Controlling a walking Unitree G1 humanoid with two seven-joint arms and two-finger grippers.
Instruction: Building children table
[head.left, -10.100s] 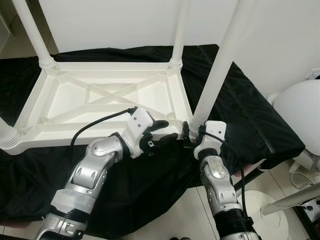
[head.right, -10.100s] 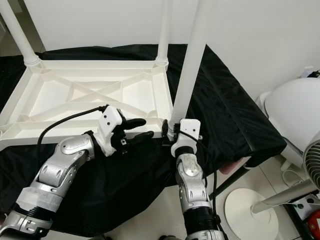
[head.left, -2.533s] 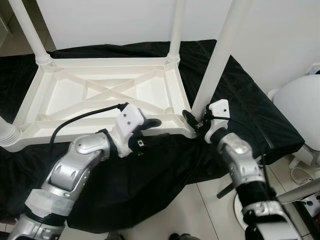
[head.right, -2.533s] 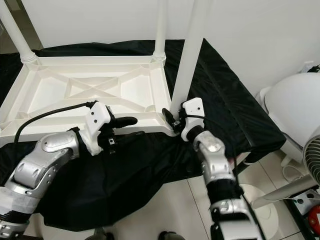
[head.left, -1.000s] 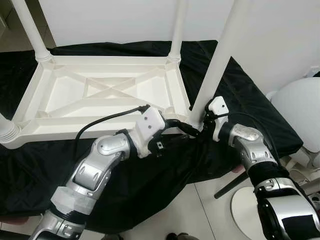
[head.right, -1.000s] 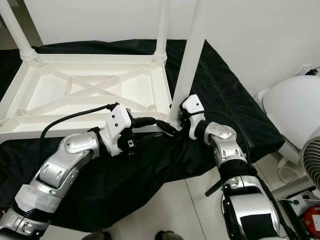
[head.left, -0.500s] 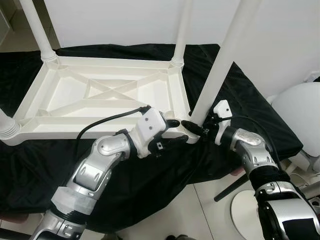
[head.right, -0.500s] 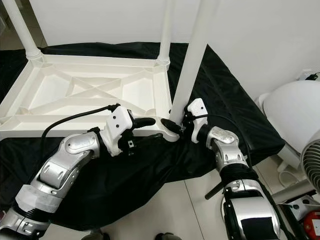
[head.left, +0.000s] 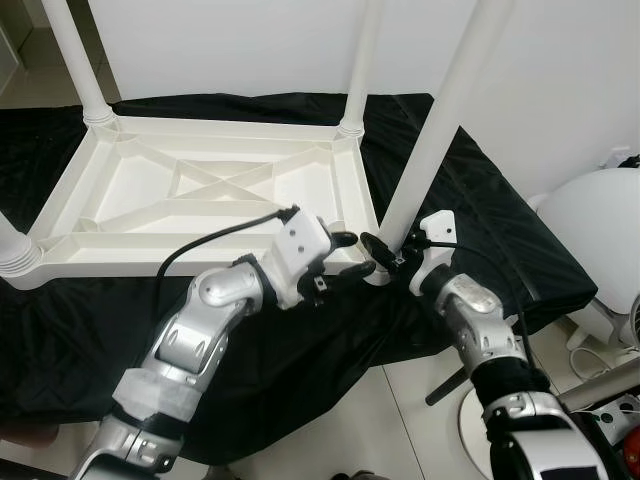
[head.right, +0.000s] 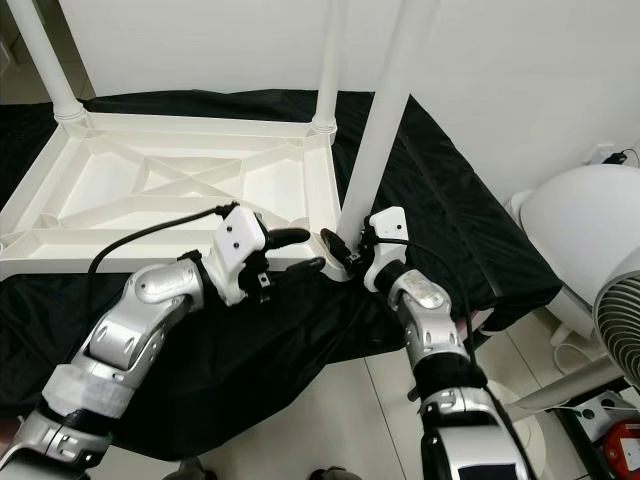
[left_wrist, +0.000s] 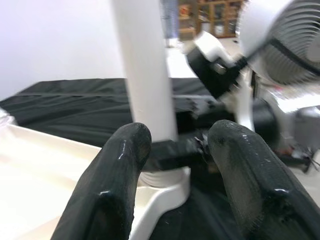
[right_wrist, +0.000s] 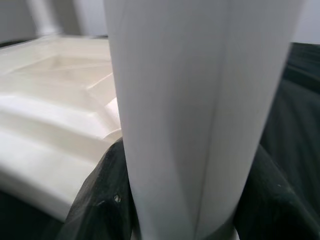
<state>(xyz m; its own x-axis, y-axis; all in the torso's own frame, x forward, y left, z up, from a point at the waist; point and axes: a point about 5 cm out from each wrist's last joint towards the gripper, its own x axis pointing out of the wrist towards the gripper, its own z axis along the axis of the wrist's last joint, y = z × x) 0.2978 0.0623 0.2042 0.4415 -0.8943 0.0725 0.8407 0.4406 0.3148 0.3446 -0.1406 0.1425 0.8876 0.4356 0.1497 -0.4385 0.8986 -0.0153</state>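
A white plastic children's table (head.left: 150, 262) lies upside down on a black cloth, its legs pointing up. The near right leg (head.left: 432, 130) stands in the corner socket. My right gripper (head.left: 383, 252) is shut around the foot of that leg; in the right wrist view the leg (right_wrist: 200, 100) sits between the black fingers (right_wrist: 100, 200). My left gripper (head.left: 352, 258) is open just left of the same corner, both fingers side by side above the level of the table's rim. In the left wrist view its fingers (left_wrist: 120, 170) frame the leg (left_wrist: 145, 65).
The black cloth (head.left: 490, 230) covers a low surface whose edge drops off at the near right. A white fan (head.left: 600, 230) stands on the tiled floor to the right. Three more legs (head.left: 358, 60) rise from the table's other corners. A white wall is behind.
My right forearm has swung from the right side in toward me while its gripper stays at the leg's foot. The left gripper stays by the corner. The view has shifted slightly.
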